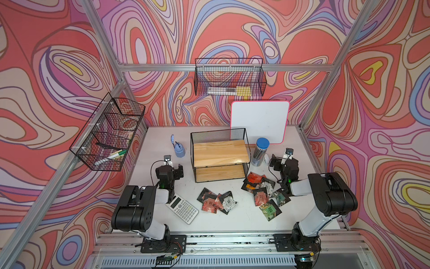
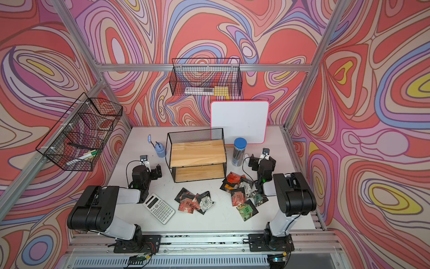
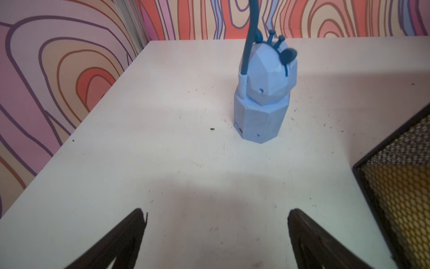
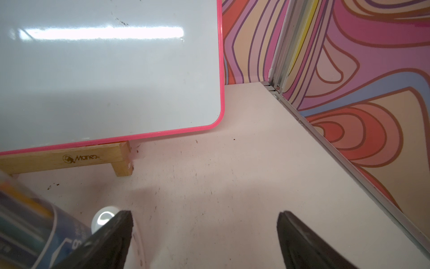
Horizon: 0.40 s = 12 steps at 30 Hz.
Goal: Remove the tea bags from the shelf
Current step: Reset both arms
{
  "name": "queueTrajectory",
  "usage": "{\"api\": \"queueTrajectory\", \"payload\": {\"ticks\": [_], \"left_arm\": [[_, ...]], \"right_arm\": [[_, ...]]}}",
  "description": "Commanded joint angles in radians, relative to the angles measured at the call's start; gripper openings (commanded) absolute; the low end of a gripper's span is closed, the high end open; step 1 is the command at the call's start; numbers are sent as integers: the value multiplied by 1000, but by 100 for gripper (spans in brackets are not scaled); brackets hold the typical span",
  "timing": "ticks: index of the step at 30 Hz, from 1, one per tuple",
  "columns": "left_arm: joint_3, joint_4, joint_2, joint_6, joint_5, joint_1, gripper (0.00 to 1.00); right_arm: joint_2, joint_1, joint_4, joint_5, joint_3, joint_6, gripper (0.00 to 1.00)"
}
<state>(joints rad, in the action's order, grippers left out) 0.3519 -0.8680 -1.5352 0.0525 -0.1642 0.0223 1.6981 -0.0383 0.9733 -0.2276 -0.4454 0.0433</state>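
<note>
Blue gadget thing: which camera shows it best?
The left wrist view: the blue gadget sits close and big there, its stalk top cut off. Both top views show it whole but tiny. The right wrist view misses it.

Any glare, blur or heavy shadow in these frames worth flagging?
Right wrist view: a light streak glares across the whiteboard, and the pen tube near the lens is blurred. Left wrist view: a soft shadow on the table ahead of the left gripper; the shelf mesh looks soft. Both top views: evenly lit, slight sheen on the shelf's upper board.
</note>
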Motion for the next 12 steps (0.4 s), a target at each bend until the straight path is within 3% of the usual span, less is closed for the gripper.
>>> {"api": "queueTrajectory", "payload": {"ticks": [1,12], "left_arm": [[27,10,8,6,10,-7,99],[5,-48,3,12,-7,-7,99]], "right_arm": [[2,8,15,-11,-9,5,98],[2,7,14,-12,-10,4,98]]}}
